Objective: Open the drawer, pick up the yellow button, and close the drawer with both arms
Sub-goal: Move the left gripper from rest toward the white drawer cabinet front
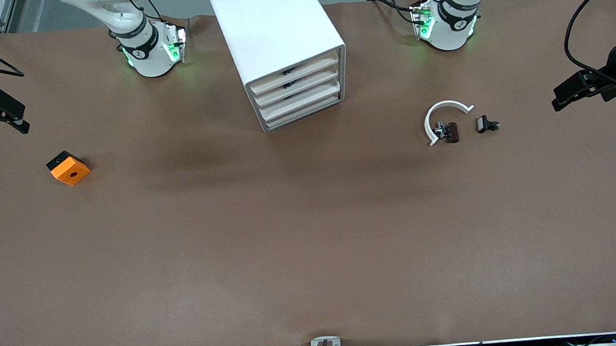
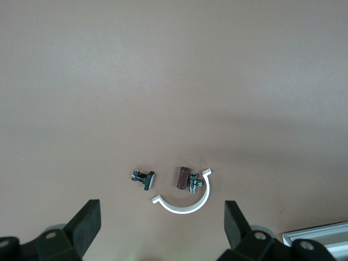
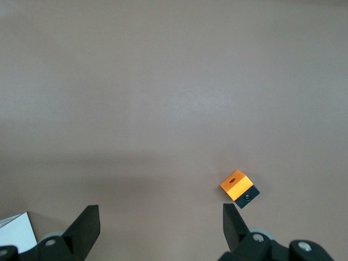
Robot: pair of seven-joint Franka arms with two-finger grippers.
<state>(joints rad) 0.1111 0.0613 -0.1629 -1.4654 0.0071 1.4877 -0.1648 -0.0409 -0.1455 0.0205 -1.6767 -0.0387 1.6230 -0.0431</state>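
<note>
Nothing's started: top cream-fronted white tray drawer (image 1: 293, 68) is shut at 12 o'clock, button unseen, left gripper (image 1: 564, 95) and right gripper (image 1: 13, 118) both spread, empty.

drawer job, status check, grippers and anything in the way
Left gripper and right gripper open, empty, at table ends. Top drawer shut, button unseen. Nothing in front of cabinet.

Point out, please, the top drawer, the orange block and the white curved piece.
top drawer (image 1: 295, 68): front view, its cream front.
orange block (image 1: 70, 171): front view, its top face.
white curved piece (image 2: 187, 206): left wrist view, middle of its arc.
</note>
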